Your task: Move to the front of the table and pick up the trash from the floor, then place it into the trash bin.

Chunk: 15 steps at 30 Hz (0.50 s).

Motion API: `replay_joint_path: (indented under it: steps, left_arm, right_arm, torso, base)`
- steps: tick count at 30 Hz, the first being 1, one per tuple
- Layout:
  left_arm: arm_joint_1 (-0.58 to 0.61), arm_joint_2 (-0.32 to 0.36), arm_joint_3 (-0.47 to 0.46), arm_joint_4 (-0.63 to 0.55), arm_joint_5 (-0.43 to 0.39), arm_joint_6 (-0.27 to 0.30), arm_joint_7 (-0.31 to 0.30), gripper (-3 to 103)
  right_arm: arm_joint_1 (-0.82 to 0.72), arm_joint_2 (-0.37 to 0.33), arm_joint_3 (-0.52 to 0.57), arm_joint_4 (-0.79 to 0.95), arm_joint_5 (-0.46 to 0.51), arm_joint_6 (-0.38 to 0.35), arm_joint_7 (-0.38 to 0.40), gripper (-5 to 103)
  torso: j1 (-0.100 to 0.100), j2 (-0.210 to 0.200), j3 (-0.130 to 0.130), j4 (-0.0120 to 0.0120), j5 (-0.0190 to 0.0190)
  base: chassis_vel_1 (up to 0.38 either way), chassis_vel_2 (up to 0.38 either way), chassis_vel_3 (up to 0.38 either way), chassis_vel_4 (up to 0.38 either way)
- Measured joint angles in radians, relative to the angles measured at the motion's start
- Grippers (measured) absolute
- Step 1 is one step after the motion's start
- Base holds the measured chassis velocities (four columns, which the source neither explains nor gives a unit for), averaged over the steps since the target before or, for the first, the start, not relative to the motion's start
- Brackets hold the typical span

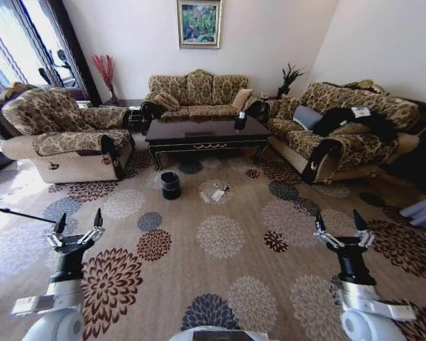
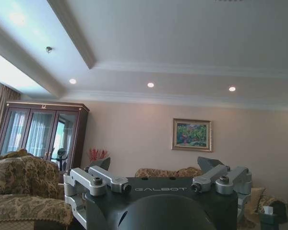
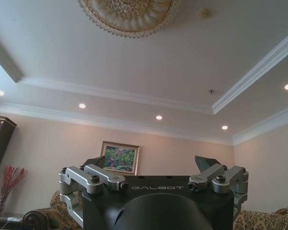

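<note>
The dark glossy table [image 1: 206,133] stands across the room between the sofas. On the carpet before it lies the trash [image 1: 218,192], a few small white and dark pieces. The small black trash bin [image 1: 170,185] stands left of the trash, near the table's front left leg. My left gripper [image 1: 78,222] is raised at the lower left, open and empty, pointing forward and slightly up. My right gripper [image 1: 341,223] is held the same way at the lower right, open and empty. Both are far from the trash. In the wrist views the left gripper [image 2: 156,164] and right gripper [image 3: 152,163] point forward and slightly up.
A patterned armchair [image 1: 64,131] stands at the left, a sofa [image 1: 197,92] behind the table and another sofa [image 1: 341,128] at the right. Wide flowered carpet [image 1: 220,263] lies between me and the table. A thin dark rod [image 1: 18,213] crosses the floor at far left.
</note>
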Motion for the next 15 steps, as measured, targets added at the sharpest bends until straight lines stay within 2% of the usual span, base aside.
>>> replay_joint_path:
  steps: [9, 12, 15]
  left_arm:
    - [0.007, -0.005, 0.032, -0.024, 0.017, 0.013, -0.014, 100]
    - [0.031, -0.003, 0.023, -0.034, 0.026, 0.029, 0.006, 100]
    - [0.043, -0.001, 0.012, -0.051, 0.031, 0.047, 0.013, 100]
  right_arm:
    - [-0.025, -0.001, 0.006, 0.046, 0.008, -0.046, 0.012, 100]
    - [-0.047, 0.003, 0.011, 0.073, 0.007, -0.092, 0.031, 100]
    - [-0.054, 0.005, 0.014, 0.083, 0.006, -0.109, 0.037, 100]
  torso:
    - [-0.014, -0.031, -0.017, 0.0001, 0.0000]
    - [-0.023, -0.052, -0.028, 0.0001, -0.0002]
    - [-0.028, -0.062, -0.034, 0.0001, -0.0001]
  base:
    - [0.000, 0.000, 0.000, 0.000]
    - [0.000, 0.000, 0.000, 0.000]
    - [0.000, 0.000, 0.000, 0.000]
